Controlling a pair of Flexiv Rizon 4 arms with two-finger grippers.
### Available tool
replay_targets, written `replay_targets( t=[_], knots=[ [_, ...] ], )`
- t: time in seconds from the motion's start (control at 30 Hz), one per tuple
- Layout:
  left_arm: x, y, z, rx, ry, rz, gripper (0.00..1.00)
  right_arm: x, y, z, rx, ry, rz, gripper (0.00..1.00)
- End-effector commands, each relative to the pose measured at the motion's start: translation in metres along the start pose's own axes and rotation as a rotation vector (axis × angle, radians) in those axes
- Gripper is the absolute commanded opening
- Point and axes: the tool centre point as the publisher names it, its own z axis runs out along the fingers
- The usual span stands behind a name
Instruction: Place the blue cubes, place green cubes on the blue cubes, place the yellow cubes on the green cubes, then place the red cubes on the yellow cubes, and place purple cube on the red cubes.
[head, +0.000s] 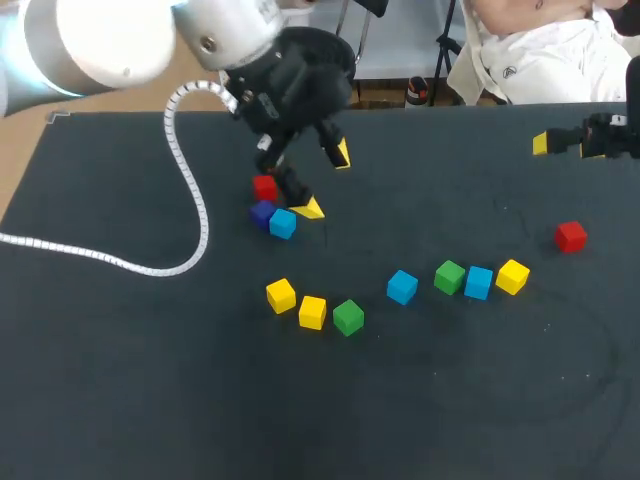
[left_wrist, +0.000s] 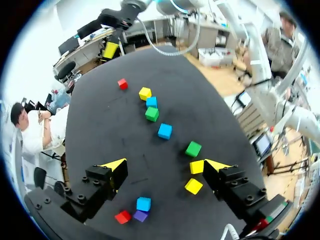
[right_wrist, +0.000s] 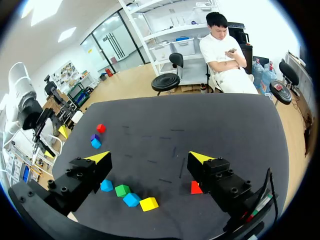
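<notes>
1. Head view: no cube is stacked; all lie single on the dark surface (head: 150, 400). Judged step: the first, setting out the blue cubes.
2. Over the far-left part of the surface hangs the left hand (head: 326, 180), fingers spread wide, holding nothing. Its near fingertip is just right of the left blue cube (head: 283, 223).
3. That cube sits against the purple cube (head: 262, 212), with the left red cube (head: 265, 187) just beyond them: a tight cluster.
4. Left wrist view: the cluster lies under the hand, on the wrist side of the fingertips, not between the fingers.
5. In the near row the middle blue cube (head: 402, 287) stands free. The right blue cube (head: 478, 282) is flanked closely by a green cube (head: 450, 277) and a yellow cube (head: 512, 276).
6. At the far-right edge the right hand (right_wrist: 150, 157) is also wide open and empty. The right red cube (right_wrist: 196, 187) lies well below its fingers.
7. Next move, judged: shift the left hand back over the left blue cube, turn the fingers to its two free faces, then descend. Risk: nudging the purple neighbour.
</notes>
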Motion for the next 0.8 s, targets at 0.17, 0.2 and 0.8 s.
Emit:
replay_targets(
  t=[0.17, 0.2, 0.8],
  knots=[
    [0.045, 0.010, 0.030, -0.065, 0.258, -0.146, 1.00, 0.000, 0.000, 0.000, 0.000, 0.000, 0.000, 1.00],
    [0.054, 0.012, 0.032, -0.060, 0.239, -0.167, 1.00, 0.000, 0.000, 0.000, 0.000, 0.000, 0.000, 1.00],
    [0.112, 0.043, 0.055, -0.026, 0.275, -0.199, 1.00, 0.000, 0.000, 0.000, 0.000, 0.000, 0.000, 1.00]
  ],
)
